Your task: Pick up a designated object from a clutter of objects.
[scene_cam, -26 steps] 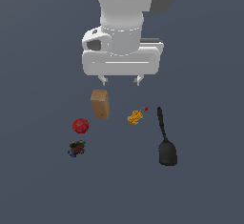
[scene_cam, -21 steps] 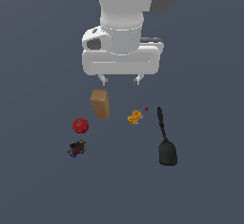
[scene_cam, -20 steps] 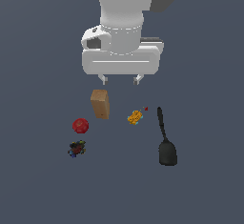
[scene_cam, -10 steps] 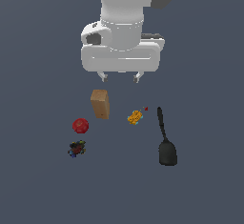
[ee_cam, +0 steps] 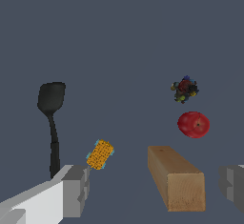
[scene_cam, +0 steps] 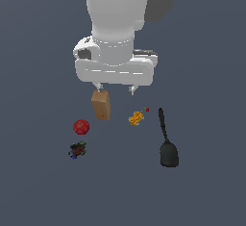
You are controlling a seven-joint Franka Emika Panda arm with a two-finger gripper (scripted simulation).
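The designated object (scene_cam: 77, 149) is a small dark lumpy clump with coloured specks, lying on the floor nearest the camera at the exterior view's left; the wrist view shows the same clump (ee_cam: 184, 89) beyond the red ball (ee_cam: 193, 124). My gripper (scene_cam: 115, 88) hangs open well above and behind it, over the tan box (scene_cam: 101, 105), holding nothing. In the wrist view the grey fingertips (ee_cam: 76, 190) stand far apart either side of the box (ee_cam: 176, 178). The rest of the clutter is the red ball (scene_cam: 81, 127), orange lump (scene_cam: 136, 119) and black spatula (scene_cam: 166, 141).
A tiny red speck (scene_cam: 147, 109) lies by the orange lump. The floor is a plain dark grey-blue surface. The big white arm body (scene_cam: 120, 32) fills the upper middle of the exterior view.
The arm has shifted slightly toward the exterior view's left and turned a little. The fingers stay open. No object has moved.
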